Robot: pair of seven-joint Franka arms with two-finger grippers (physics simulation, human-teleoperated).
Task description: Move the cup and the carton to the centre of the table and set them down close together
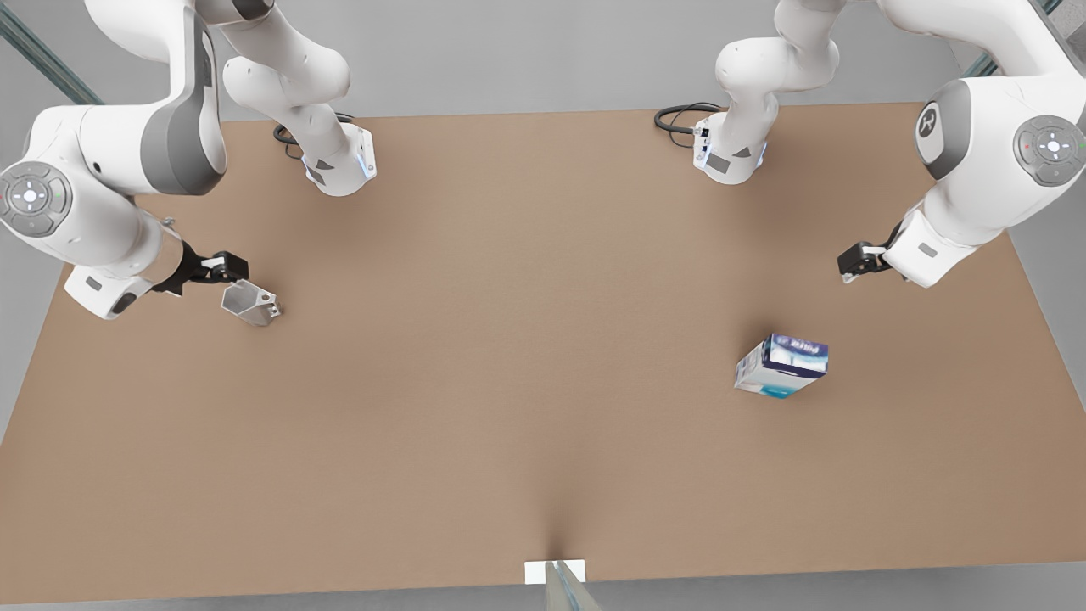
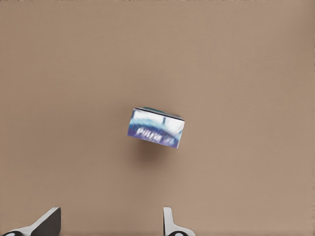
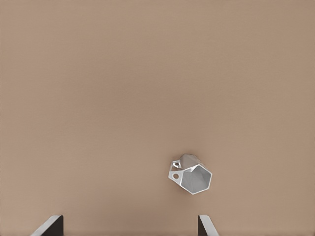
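Front view, left to right: at the middle left of the frame the right gripper (image 1: 227,270) hangs above the brown table (image 1: 509,356), its dark fingers just above and beside the cup (image 1: 251,305), which stands on the table near the left edge; whether the fingers touch the cup cannot be told here. In the right wrist view the two fingertips (image 3: 49,226) stand wide apart at the lower edge of the frame with nothing between them, and the cup (image 3: 193,174) sits apart from them in the lower right of the frame, its whitish inside facing the camera, so this gripper is open and empty. The table's centre is bare. At the middle right of the front view the carton (image 1: 782,366) rests on the table, tilted in the picture, dark blue band upward. Above and to its right, well apart, the left gripper (image 1: 855,261) hovers near the right edge. In the left wrist view its fingertips (image 2: 170,223) are spread and empty, and the carton (image 2: 156,128) lies at the frame's middle, clear of them
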